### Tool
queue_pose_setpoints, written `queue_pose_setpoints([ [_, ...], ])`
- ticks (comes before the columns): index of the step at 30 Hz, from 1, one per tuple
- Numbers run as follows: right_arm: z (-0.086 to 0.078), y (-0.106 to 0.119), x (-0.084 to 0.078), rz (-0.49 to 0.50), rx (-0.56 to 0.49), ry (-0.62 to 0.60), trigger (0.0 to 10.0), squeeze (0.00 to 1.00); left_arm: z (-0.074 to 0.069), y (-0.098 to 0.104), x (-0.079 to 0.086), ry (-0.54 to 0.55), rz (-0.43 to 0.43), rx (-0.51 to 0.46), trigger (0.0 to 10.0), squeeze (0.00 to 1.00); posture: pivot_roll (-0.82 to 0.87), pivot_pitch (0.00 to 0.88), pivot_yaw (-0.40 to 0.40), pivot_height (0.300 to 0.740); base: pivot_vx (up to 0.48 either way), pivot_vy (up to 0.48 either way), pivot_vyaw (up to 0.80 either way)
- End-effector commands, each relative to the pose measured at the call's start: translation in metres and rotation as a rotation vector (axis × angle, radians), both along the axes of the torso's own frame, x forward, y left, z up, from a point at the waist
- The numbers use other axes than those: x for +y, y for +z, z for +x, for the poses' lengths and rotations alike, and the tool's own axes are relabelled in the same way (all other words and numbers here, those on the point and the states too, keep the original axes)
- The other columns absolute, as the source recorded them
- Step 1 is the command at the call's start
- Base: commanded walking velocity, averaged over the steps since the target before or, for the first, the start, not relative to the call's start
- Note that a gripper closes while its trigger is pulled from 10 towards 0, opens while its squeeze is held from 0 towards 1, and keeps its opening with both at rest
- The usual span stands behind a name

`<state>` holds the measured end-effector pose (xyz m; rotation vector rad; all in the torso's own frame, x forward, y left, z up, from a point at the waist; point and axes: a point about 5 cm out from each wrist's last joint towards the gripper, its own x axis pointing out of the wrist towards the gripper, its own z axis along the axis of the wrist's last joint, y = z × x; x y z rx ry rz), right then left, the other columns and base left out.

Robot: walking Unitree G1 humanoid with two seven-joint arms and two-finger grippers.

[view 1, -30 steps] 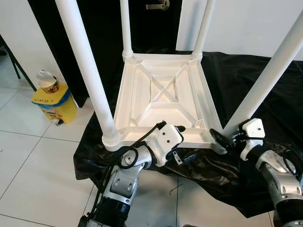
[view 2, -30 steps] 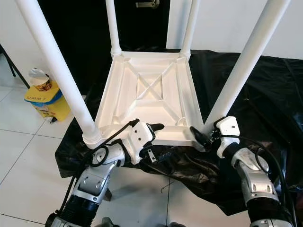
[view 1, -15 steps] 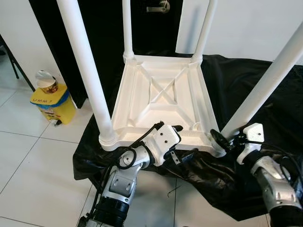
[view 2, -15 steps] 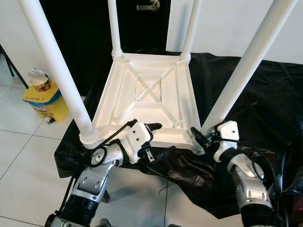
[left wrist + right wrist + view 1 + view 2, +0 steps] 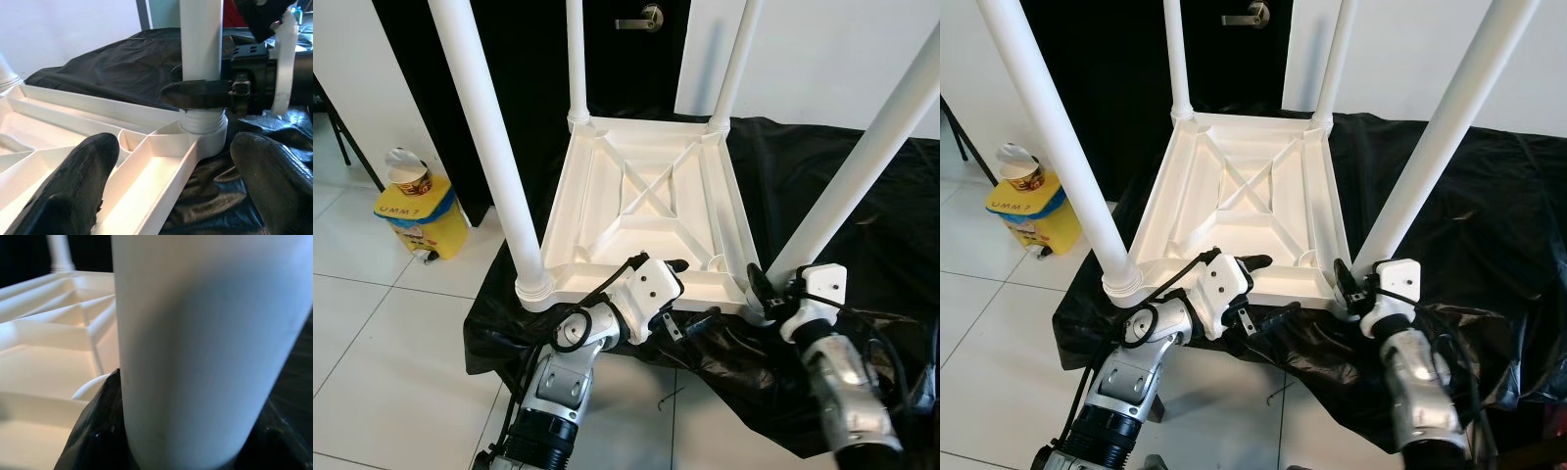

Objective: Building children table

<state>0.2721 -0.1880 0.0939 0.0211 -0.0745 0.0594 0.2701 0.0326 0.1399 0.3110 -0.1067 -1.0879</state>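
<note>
The white plastic table (image 5: pixel 646 186) lies upside down on a black sheet (image 5: pixel 803 157), its four legs pointing up. My left gripper (image 5: pixel 695 290) is open at the table's near edge. It straddles the rim: one finger (image 5: pixel 73 186) rests inside the tabletop and the other (image 5: pixel 274 186) hangs outside over the sheet. My right gripper (image 5: pixel 759 289) is shut on the near right leg (image 5: pixel 862 166) just above its collar. In the left wrist view, one right finger (image 5: pixel 195 93) wraps round that leg (image 5: pixel 201 39). The right wrist view shows the leg (image 5: pixel 205 342) close up between dark fingers.
A yellow bin (image 5: pixel 416 215) with a paper cup on top stands on the white tile floor (image 5: pixel 391 333) to the left. Behind the table are a dark door with a handle (image 5: pixel 641 18) and a white wall. The sheet bunches up in front of the table.
The view has tilted up a little. My right forearm has swung in leftwards under the near right leg, and its gripper stays on the leg's base. The left gripper holds its place.
</note>
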Motion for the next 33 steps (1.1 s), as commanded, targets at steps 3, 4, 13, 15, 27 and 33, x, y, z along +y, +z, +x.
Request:
queue_pose_setpoints([
  [3,-0.004,-0.018,0.019,0.039,0.112,-0.039,10.0,0.00,0.007,-0.003,0.000,0.220,-0.080,-0.009,10.0,0.00,-0.03,0.000,-0.057,0.740,0.000,0.000,0.00],
  [4,-0.004,-0.018,0.019,0.039,0.112,-0.039,10.0,0.00,0.007,-0.003,0.000,0.220,-0.080,-0.009,10.0,0.00,-0.03,0.000,-0.057,0.740,0.000,0.000,0.00],
  [13,-0.003,-0.014,0.034,0.025,0.083,-0.034,10.0,0.00,0.006,-0.004,0.000,0.200,-0.065,-0.013,10.0,0.00,-0.03,0.000,-0.043,0.740,0.000,0.000,0.00],
  [15,-0.004,-0.013,0.036,0.013,0.072,-0.029,10.0,0.00,0.006,-0.004,0.001,0.199,-0.063,-0.013,10.0,0.00,-0.03,0.000,-0.040,0.740,0.000,0.000,0.00],
  [27,-0.008,0.000,0.031,0.001,0.008,0.040,10.0,1.00,0.005,-0.005,0.001,0.194,-0.063,-0.017,10.0,0.00,-0.03,0.000,-0.038,0.740,0.000,0.000,0.00],
  [33,-0.012,0.003,0.003,-0.054,-0.003,0.133,10.0,1.00,0.005,-0.005,0.003,0.194,-0.059,-0.020,10.0,0.00,-0.03,0.000,-0.031,0.740,0.000,0.000,0.00],
])
